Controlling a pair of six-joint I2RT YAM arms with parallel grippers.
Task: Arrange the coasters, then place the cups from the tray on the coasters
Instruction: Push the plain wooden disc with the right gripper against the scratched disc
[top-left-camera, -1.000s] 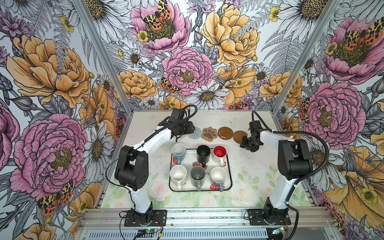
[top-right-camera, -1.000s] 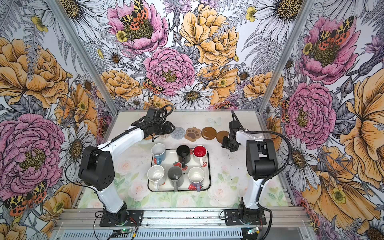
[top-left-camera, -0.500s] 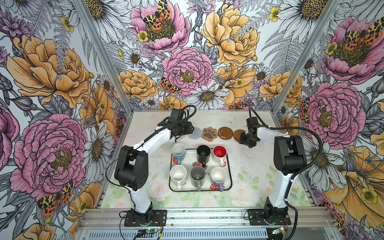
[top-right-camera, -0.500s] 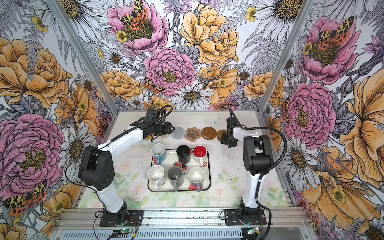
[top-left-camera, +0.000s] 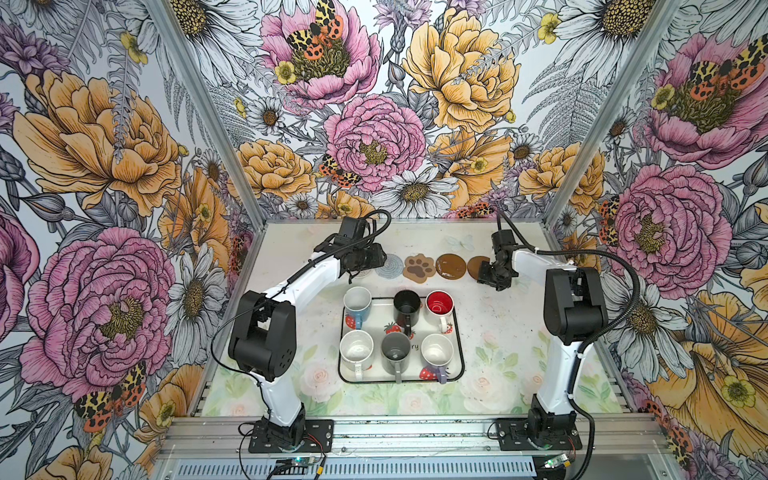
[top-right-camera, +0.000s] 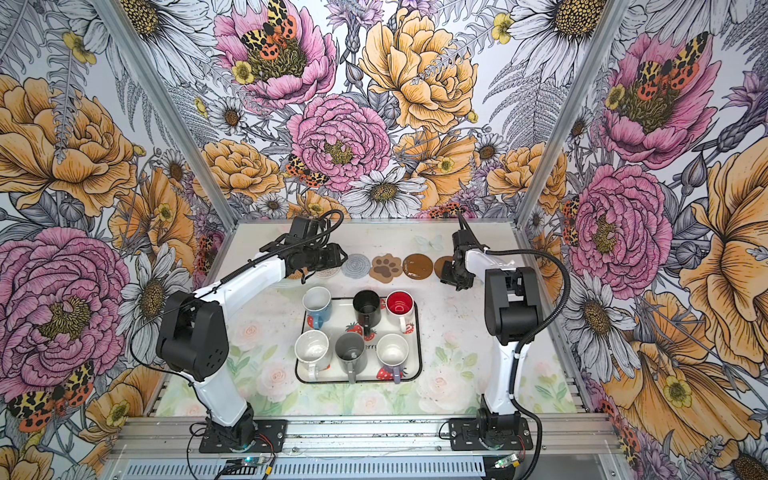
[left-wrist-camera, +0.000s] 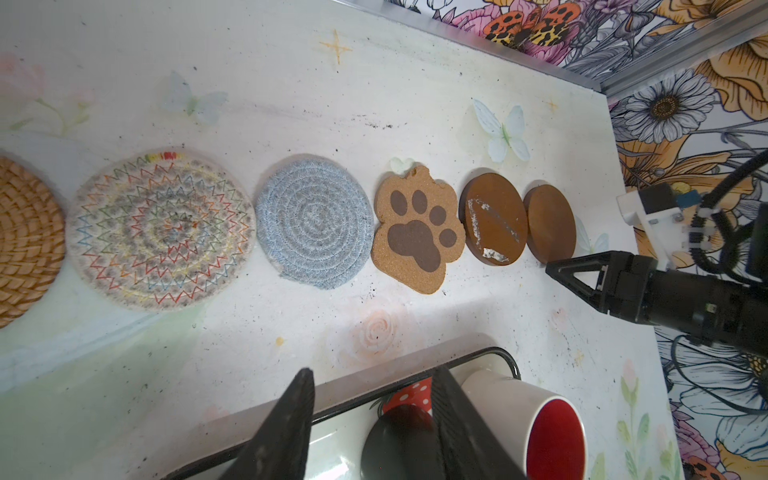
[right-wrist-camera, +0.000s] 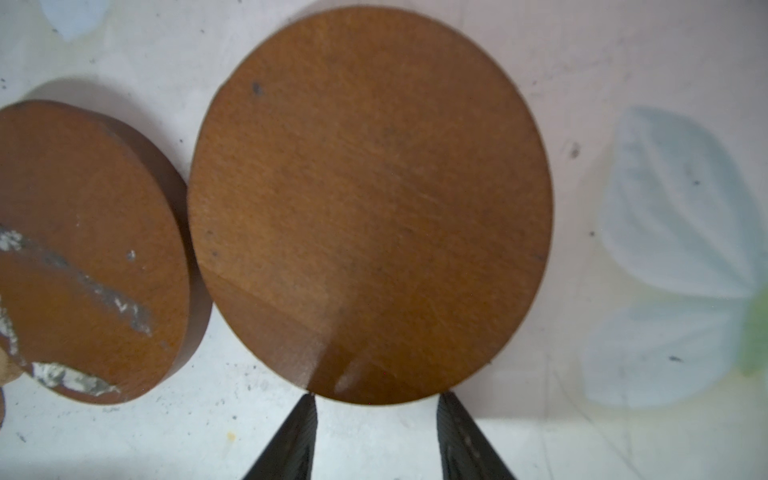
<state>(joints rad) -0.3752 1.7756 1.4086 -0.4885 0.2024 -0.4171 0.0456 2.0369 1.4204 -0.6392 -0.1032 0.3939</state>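
- Top views: the tray (top-left-camera: 456, 362) lies flat mid-surface (top-left-camera: 291, 249), closer to the near edge than to the far edge. Legible lettering (top-right-camera: 371, 347) on it reads "erry"; mugs cover the rest of the word.
- Six mugs stand upright on the tray in two rows. Far row: light blue mug (top-left-camera: 357, 303), black mug (top-left-camera: 406, 305), red-lined mug (top-left-camera: 439, 302). Near row: white mug (top-left-camera: 356, 351), grey mug (top-left-camera: 395, 353), lavender mug (top-left-camera: 436, 351).
- The coasters form one row parallel to the far edge, between that edge and the tray. The left gripper (top-left-camera: 368, 261) hangs over the row's left part. The right gripper (top-left-camera: 485, 277) hangs at its right end.
- Room: floral wallpaper (top-left-camera: 374, 137) with peonies, daisies and moths covers three walls. Aluminium frame posts (top-left-camera: 210, 112) rise at the far corners.
- Left wrist view, row order from the left edge: rattan coaster (left-wrist-camera: 25, 241), whitish woven coaster (left-wrist-camera: 160, 228) with coloured zigzag stitching, grey-blue woven coaster (left-wrist-camera: 313, 220), paw coaster (left-wrist-camera: 417, 232), scuffed brown disc (left-wrist-camera: 492, 220), plain brown disc (left-wrist-camera: 550, 224). The left jaws stand apart and empty above the tray rim and the black mug.
- Right wrist view: the right jaws stand apart and empty, tips at the plain brown disc's edge; contact cannot be told. The surface is pale and dark-specked, with a blue butterfly print (right-wrist-camera: 673, 257).
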